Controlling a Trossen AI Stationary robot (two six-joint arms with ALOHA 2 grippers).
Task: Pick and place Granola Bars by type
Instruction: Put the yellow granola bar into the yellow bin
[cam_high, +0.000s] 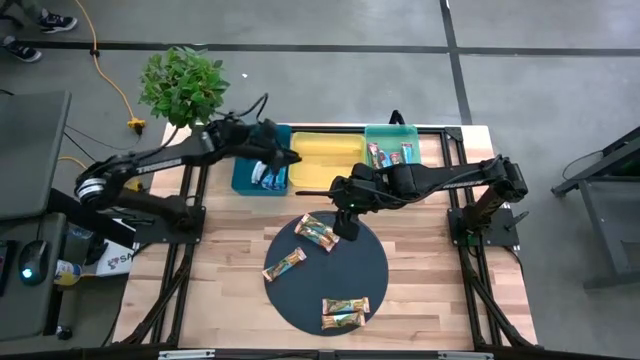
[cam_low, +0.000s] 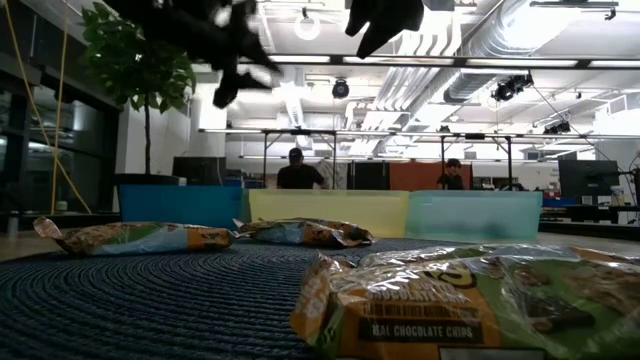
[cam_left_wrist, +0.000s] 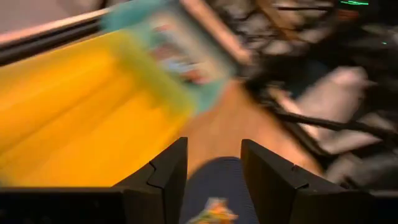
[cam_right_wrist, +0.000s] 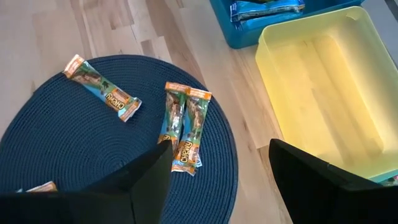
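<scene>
A pale wooden table (cam_high: 230, 270) stands on a grey concrete floor, with a potted plant (cam_high: 182, 85) at its far left corner and two people visible in the open workshop beyond. On it lie a round dark woven mat (cam_high: 372, 275) and, along the far edge, three bins — teal (cam_high: 243, 178), yellow (cam_high: 325, 152) and green (cam_high: 392, 133). Five Granola Bars (cam_high: 318, 232) with orange-ended wrappers rest on the mat; blue-wrapped ones lie in the teal bin and a few more in the green. The right gripper (cam_high: 345, 205) hovers over the mat's far edge, fingers spread wide, holding nothing. The left gripper (cam_high: 290, 158) hangs at the teal bin's inner rim, fingers parted and empty — its wrist view is smeared, so little else there can be made out.
</scene>
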